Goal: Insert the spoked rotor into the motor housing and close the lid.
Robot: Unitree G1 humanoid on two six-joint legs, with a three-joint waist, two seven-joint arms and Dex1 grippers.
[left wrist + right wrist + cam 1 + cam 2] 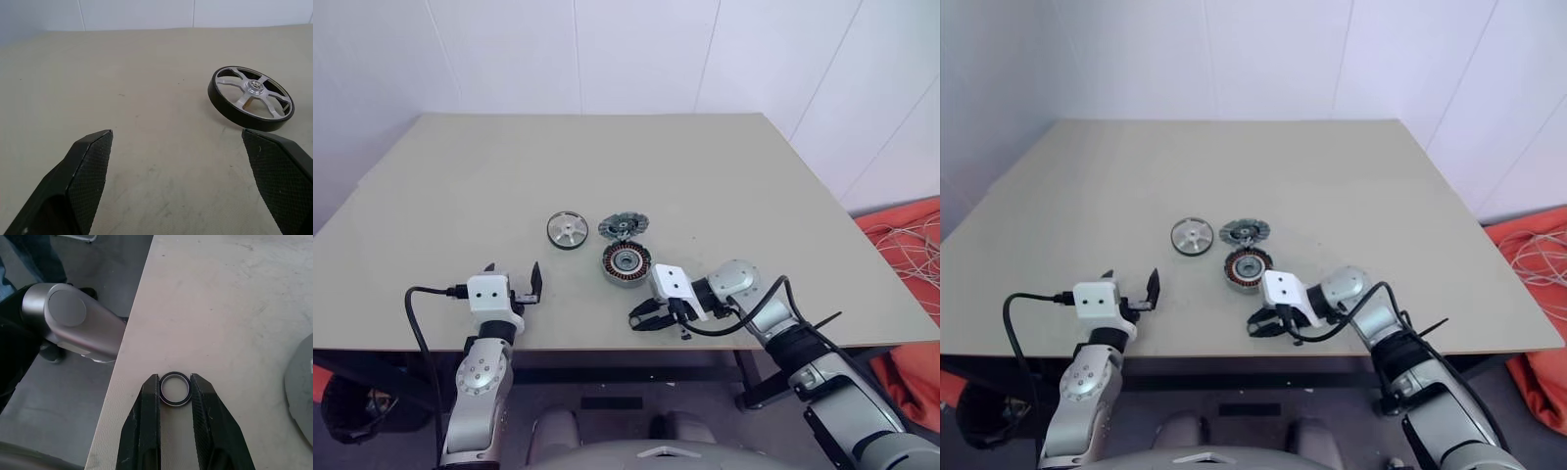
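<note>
The spoked rotor (567, 230), a silver wheel with a dark rim, lies flat near the table's middle and also appears ahead of the left fingers as the rotor (252, 98). To its right sits a grey finned disc, the lid (623, 227). Just in front of that stands the motor housing (626, 262) with its copper windings. My left gripper (514, 284) stands open and empty, short of the rotor. Near the table's front edge, my right gripper (175, 390) has both fingers against a tiny black ring (175, 389) lying on the table.
The beige table (607, 157) has white walls behind it. Its front edge (122, 382) runs right beside the ring. An orange cloth with pale cables (911, 245) lies on the floor to the right.
</note>
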